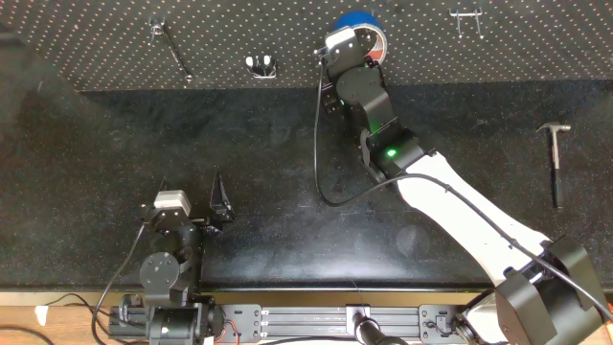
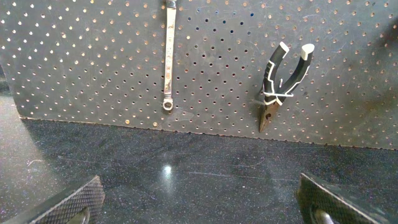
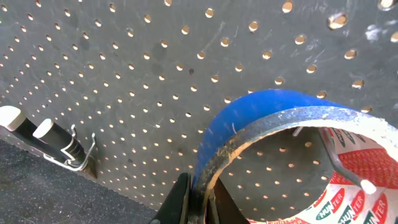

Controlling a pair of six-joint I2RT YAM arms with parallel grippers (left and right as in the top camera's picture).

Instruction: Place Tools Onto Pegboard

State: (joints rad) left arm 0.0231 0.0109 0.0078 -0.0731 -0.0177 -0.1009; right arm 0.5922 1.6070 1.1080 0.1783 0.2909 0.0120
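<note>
Right claw: seen from above, up at the pegboard, clamped on the blue tape roll.
Roll from claw: straight ahead of the fingertips, hard against the board face.
Left claw: well above the table, well back from the board and no help for this hang.
Hammer: flat on the table off to the right arm's side, head toward the board, handle running back toward the arm bases; well apart from both claws, nearer the right arm.
Left wrist view, left claw: spread wide, nothing between the fingers.
Ahead of it: wrench hanging straight down, pliers hung nose down just beside it.
Right wrist view, right claw: narrow, pinching the roll's wall edge-on.
Roll axis: hole facing the board, or close to it.
Hook: showing inside the roll's opening, pale tip pointing off the board. Resting on the core or hanging free, cannot tell.
Key relation: hook inside the ring, beyond the fingers. Letting go probably wants the inner rim down on that hook first.
Print: red lettering on the pale inner core, not read out here.
</note>
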